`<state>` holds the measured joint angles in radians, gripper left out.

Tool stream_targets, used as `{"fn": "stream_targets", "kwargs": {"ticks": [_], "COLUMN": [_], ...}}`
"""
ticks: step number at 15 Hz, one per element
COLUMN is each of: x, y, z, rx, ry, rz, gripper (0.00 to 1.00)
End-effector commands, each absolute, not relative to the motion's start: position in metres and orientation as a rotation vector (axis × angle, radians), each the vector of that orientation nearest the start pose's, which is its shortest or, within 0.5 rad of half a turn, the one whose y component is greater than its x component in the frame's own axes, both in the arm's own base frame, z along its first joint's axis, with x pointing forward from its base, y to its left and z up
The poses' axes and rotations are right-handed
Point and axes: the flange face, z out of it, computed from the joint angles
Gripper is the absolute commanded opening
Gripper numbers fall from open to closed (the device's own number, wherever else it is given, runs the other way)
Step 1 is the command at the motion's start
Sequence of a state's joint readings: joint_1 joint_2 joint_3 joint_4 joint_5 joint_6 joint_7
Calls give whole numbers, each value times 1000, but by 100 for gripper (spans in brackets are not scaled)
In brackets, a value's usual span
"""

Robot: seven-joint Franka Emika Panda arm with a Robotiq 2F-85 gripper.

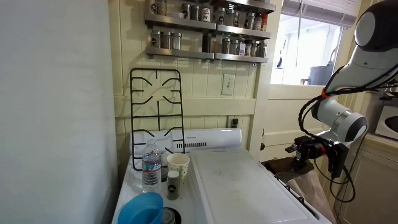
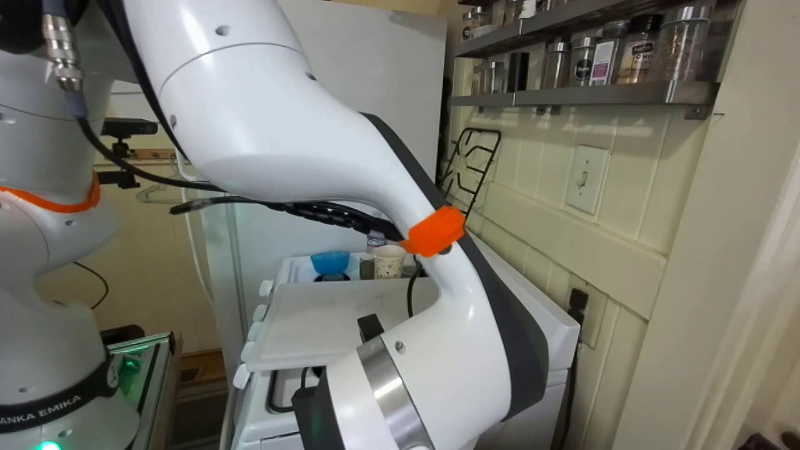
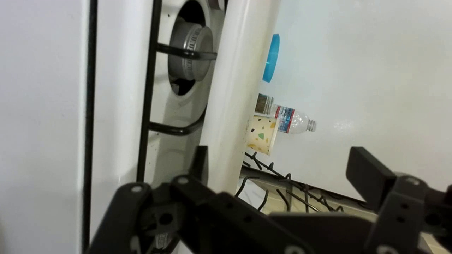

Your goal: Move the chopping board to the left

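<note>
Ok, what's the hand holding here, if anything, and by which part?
Nothing: the hand is open, jaws wide apart, not clamped on the chopping board.

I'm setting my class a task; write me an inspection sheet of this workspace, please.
Surface: white stove, partly covered by the chopping board; a stove grate shows past its edge.
Job's things: chopping board, small dark specks on top.
Clutter: water bottle, paper cup, spice jar and blue bowl beside the chopping board; another black grate upright at the back.
Claw: open, holding nothing.
Cables: black cables along the arm, one looping near the claw.
Surroundings: wall shelves of jars, light switch, window.
</note>
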<state>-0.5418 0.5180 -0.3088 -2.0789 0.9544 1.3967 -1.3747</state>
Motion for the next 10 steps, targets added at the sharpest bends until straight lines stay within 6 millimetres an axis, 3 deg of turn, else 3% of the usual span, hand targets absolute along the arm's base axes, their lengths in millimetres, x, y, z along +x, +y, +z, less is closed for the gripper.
{"fn": "stream_targets", "kwargs": {"ticks": [1,10], "x": [385,405], "y": [-295,-287], "z": [181,166], "rx": [-1852,-1767], "ry": [21,128], "rz": [-244,-311], "gripper": [100,100]}}
